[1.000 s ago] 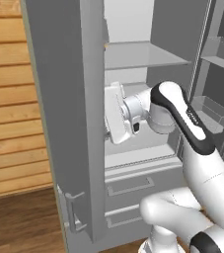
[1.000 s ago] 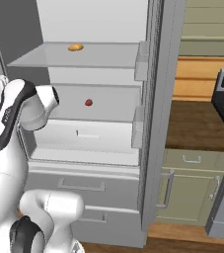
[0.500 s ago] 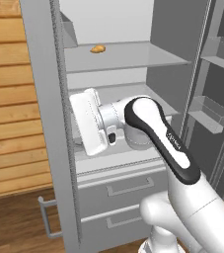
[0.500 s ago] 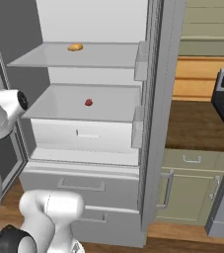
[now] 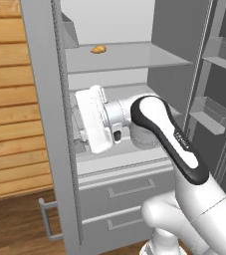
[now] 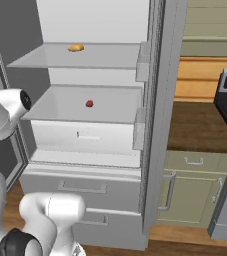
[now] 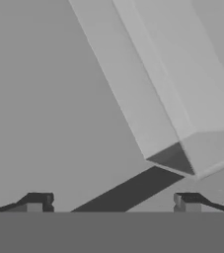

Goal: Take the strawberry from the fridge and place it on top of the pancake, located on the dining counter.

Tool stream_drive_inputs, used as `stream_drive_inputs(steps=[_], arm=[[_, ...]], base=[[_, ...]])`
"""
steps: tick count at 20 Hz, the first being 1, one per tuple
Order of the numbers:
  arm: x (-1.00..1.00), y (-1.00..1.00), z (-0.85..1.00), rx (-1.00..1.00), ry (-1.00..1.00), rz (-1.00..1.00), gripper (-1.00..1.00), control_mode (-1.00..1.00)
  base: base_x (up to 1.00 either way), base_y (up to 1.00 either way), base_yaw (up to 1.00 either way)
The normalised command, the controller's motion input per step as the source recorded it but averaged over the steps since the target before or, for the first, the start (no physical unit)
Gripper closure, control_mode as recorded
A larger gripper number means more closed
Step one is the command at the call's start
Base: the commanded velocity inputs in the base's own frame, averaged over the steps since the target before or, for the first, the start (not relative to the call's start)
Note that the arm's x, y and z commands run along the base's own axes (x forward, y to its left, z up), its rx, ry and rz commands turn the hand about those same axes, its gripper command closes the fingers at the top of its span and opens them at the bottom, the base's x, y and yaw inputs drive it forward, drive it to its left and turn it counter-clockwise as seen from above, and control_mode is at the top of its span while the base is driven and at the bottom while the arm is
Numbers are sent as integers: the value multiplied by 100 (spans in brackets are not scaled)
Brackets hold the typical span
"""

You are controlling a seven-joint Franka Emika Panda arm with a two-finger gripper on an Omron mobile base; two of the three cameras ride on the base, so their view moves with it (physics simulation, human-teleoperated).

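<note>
The fridge point(image 6: 150, 125) stands open, but the strawberry point(image 6: 89, 103) lies untouched on its middle shelf, at 5 o'clock from the orange food point(image 6: 75, 48), while the gripper point(image 7: 112, 200) hangs wide and empty, so picking and placing remain.

I've swung the white arm's wrist toward nine o'clock; in the right base view it has moved further from the small red strawberry point(image 6: 89, 103), which still sits exposed on the tall light-grey fridge's point(image 6: 157, 100) middle shelf.
</note>
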Motion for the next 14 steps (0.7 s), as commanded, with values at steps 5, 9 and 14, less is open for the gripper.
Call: stream_drive_inputs(steps=[5, 9, 14], arm=[[0, -83, 7, -2, 3, -4, -100, -100], [8, -99, -1, -36, -7, 12, -100, -100], [2, -89, -4, -55, -12, 19, -100, -100]], base=[[0, 0, 0], [0, 0, 0], [0, 0, 0]])
